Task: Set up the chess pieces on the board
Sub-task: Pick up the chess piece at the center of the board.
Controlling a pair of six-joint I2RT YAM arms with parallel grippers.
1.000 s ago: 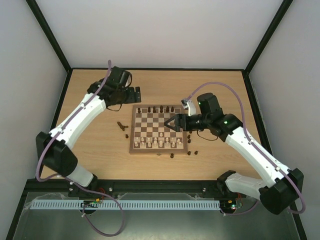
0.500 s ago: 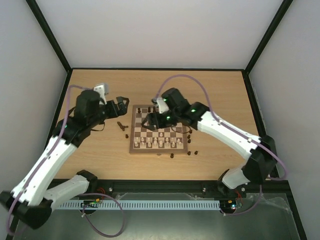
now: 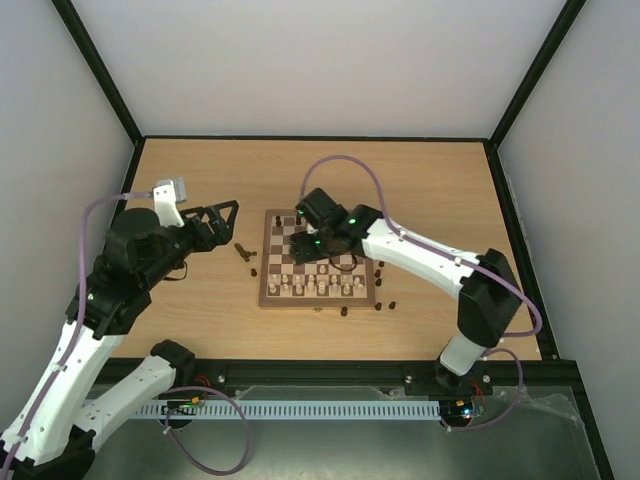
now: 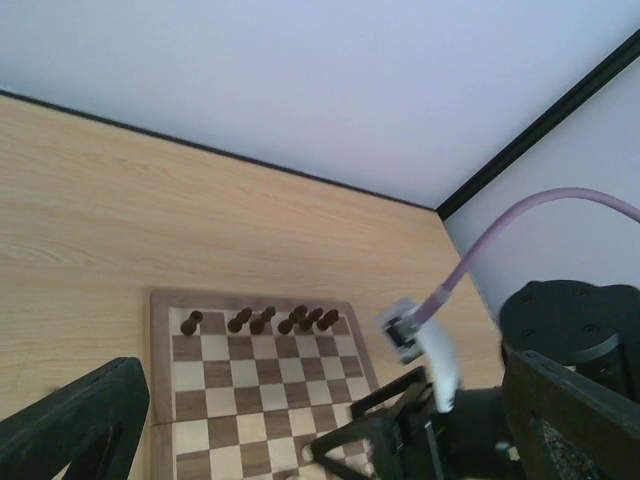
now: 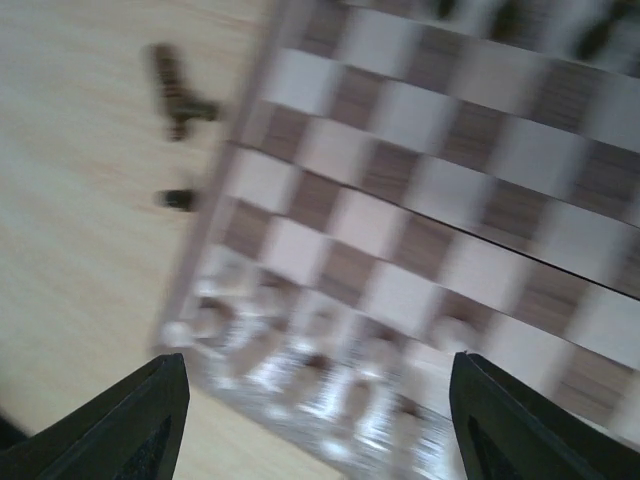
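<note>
Along the far row of the board (image 3: 318, 258), which sits mid-worktop (image 3: 440, 180), a handful of dark chess pieces (image 4: 262, 320) stand in line, while more of them lie loose on the wood just off its left side and around its near right corner, and the cream pieces (image 3: 315, 288) fill the near rows. Right fingers (image 3: 302, 238) hang over the far left part of the board, spread apart with nothing between them (that wrist view is pretty blurry tbh). Left fingers (image 3: 228, 220) are off to the left of the board above the worktop, splayed wide and empty too.
</note>
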